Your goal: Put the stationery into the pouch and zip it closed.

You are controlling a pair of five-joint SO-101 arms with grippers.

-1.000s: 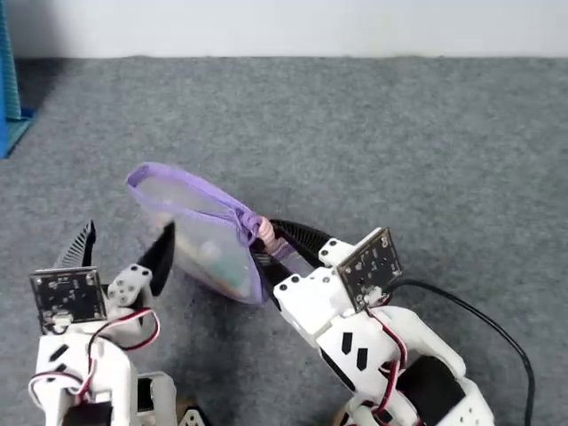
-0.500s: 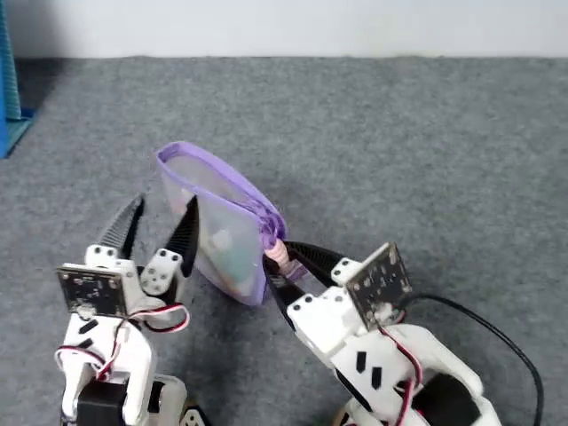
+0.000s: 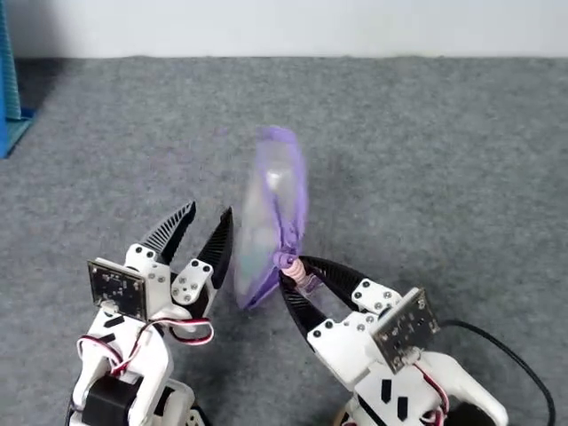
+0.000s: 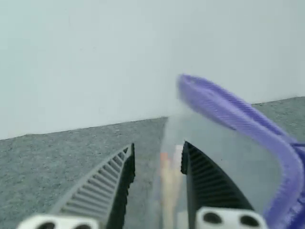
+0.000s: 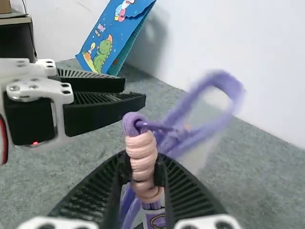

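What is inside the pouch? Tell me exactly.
Through the clear side of the pouch, blurred pale and orange shapes show, likely stationery; which items cannot be told. Its purple rim hides the rest. The right hand grips the pink zipper pull.

The pouch [image 3: 271, 213] is held up at the centre of the high view above the table [image 3: 444, 133]. The left gripper [image 3: 209, 211], fingers apart, is sitting just left of it. At lower centre, the right gripper [image 3: 295, 271] is pinching the pull [image 3: 308, 280] at the pouch's lower end. A card [image 3: 7, 89] is standing at the upper left edge.
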